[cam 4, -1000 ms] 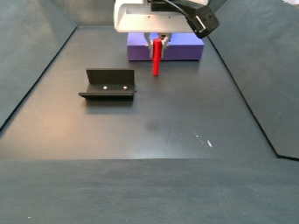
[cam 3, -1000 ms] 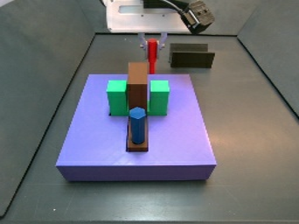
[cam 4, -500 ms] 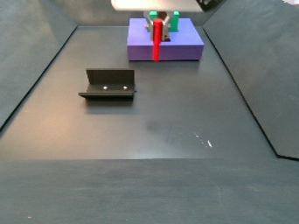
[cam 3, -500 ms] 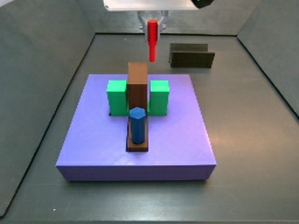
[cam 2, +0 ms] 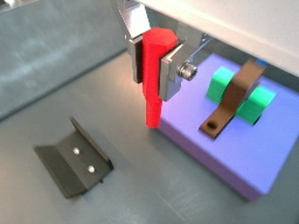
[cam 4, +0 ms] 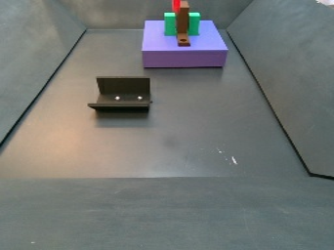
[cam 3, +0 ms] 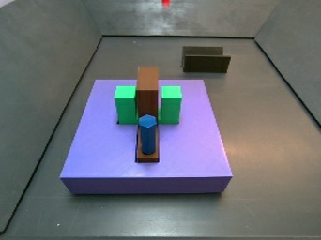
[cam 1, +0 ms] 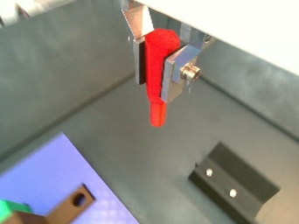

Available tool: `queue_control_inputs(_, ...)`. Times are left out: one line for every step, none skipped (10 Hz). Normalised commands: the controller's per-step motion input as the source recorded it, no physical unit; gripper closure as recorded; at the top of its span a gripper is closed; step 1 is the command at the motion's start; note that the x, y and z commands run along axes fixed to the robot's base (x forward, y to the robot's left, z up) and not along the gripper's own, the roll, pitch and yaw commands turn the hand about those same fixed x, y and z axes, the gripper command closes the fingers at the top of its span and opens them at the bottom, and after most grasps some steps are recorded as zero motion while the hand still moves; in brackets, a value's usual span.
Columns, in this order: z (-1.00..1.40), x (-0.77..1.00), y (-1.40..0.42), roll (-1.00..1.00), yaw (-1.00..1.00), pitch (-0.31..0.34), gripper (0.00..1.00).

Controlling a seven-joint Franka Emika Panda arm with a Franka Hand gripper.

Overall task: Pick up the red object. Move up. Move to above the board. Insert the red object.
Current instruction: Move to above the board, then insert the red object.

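Note:
My gripper (cam 1: 156,72) is shut on the red object (cam 1: 158,79), a slim red peg that hangs upright between the silver fingers; both wrist views show this (cam 2: 156,74). In both side views the gripper is above the frame and only the peg's lower tip (cam 3: 164,3) (cam 4: 177,5) shows. The board (cam 3: 148,101) is a brown bar flanked by two green blocks (cam 3: 126,104) on a purple platform (cam 3: 189,159). In a wrist view the board (cam 2: 237,98) lies beside and below the peg, with a hole at its end.
A blue hexagonal peg (cam 3: 146,134) stands in the board's near end. The dark fixture (cam 3: 206,60) (cam 4: 121,94) stands on the grey floor apart from the platform, and shows in both wrist views (cam 1: 233,180) (cam 2: 76,159). Grey walls enclose the floor.
The gripper has risen with the red object, going out of the top of both side views; only the peg's tip remains visible there.

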Motion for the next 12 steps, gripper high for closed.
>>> queue_control_inputs(0.53,0.01,0.01,-0.06,-0.01,0.046,1.00)
queue_control_inputs(0.23,0.03,0.01,-0.06,-0.01,0.032,1.00)
queue_control_inputs(0.19,0.02,0.01,-0.06,-0.01,0.044,1.00)
queue_control_inputs(0.34,-0.13,-1.40,0.14,-0.21,0.350,1.00)
queue_control_inputs(0.31,-0.13,-1.40,0.16,-0.19,0.324,1.00)
queue_control_inputs(0.32,-0.10,-1.40,0.16,-0.07,0.246,1.00)
queue_control_inputs(0.31,-0.05,-1.40,0.09,-0.01,0.180,1.00)
queue_control_inputs(0.22,-0.01,-0.99,0.08,0.00,0.154,1.00)
queue_control_inputs(0.11,0.05,-0.46,0.06,0.00,0.144,1.00)
queue_control_inputs(0.07,0.06,-0.32,0.04,0.00,0.135,1.00)
queue_control_inputs(0.06,0.05,-0.19,0.05,0.01,0.118,1.00)
queue_control_inputs(-0.05,0.00,0.00,0.02,0.00,0.000,1.00)
